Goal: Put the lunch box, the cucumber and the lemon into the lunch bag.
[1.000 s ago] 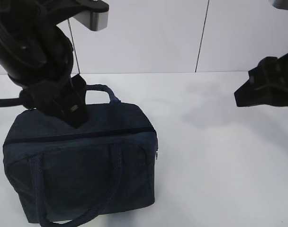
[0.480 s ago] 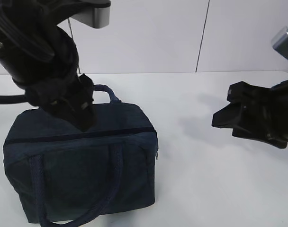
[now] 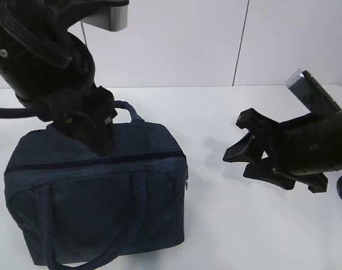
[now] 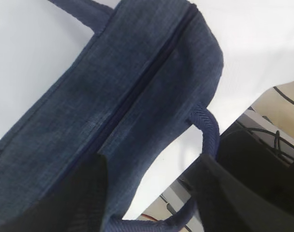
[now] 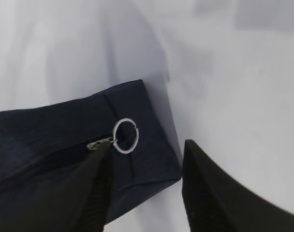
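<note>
Lunch bag (image 3: 98,197), navy fabric, sits lower left of the exterior frame on the white table (image 3: 244,225), zipper (image 3: 98,160) closed across the top, front loop handle (image 3: 92,225) hanging down the near side, rear handle (image 3: 129,109) standing up behind. Left gripper (image 3: 98,140) at upper left, pointing down, tips right at the bag's top panel just behind the zipper line; fingers apart at a medium spread, nothing between them. In the left wrist view the dark fingers (image 4: 65,198) fill the bottom edge over the bag top, with the zipper seam (image 4: 137,87) running diagonally and a handle loop (image 4: 207,130) at right.

Right gripper (image 3: 241,154) at middle right of the exterior frame, in the air above the table, well apart from the bag's right end, pointing left at it; fingers spread moderately, empty. Right wrist view: zipper ring pull (image 5: 125,136) at centre on the bag's end, between the two dark fingers (image 5: 214,193) at the bottom edge; whether they touch it, cannot tell.
</note>
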Available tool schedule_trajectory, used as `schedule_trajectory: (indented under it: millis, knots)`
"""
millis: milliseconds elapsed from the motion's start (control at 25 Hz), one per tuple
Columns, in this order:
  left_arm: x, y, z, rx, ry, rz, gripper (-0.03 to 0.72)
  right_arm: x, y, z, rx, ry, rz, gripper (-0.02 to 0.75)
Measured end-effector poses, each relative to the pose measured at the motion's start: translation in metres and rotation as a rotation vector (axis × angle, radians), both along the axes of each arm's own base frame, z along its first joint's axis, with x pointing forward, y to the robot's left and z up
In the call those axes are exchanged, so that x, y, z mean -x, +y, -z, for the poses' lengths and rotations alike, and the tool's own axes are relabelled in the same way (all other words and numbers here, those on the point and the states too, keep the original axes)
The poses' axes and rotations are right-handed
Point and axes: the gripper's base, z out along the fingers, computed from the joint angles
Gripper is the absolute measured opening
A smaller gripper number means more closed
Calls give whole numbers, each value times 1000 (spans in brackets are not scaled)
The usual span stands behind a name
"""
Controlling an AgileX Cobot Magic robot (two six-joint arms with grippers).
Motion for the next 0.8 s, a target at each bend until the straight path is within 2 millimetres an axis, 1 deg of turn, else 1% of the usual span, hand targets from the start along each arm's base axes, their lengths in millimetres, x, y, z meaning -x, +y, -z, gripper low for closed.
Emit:
schedule_trajectory:
  millis: [80,160,280,360,480,640,800]
  knots:
    - [0,0,0,5,7,-14,412,-10,-3,13,-19,23,16,336]
    - [1,-1,0,12,14,-25,412,-20,-10,24,-56,38,21,336]
    - [1,-1,0,23,26,-39,411,-34,-22,35,-220,64,20,336]
    - [2,-2,0,29,33,-49,411,-39,-24,36,-362,71,7,335]
    - [2,-2,0,33,40,-70,411,-41,-23,37,-457,61,-53,335]
    - [2,-3,0,41,50,-83,411,-36,-15,39,-522,16,-227,335]
    - [4,-4,-1,58,69,-93,405,-40,-19,56,-491,12,-249,335]
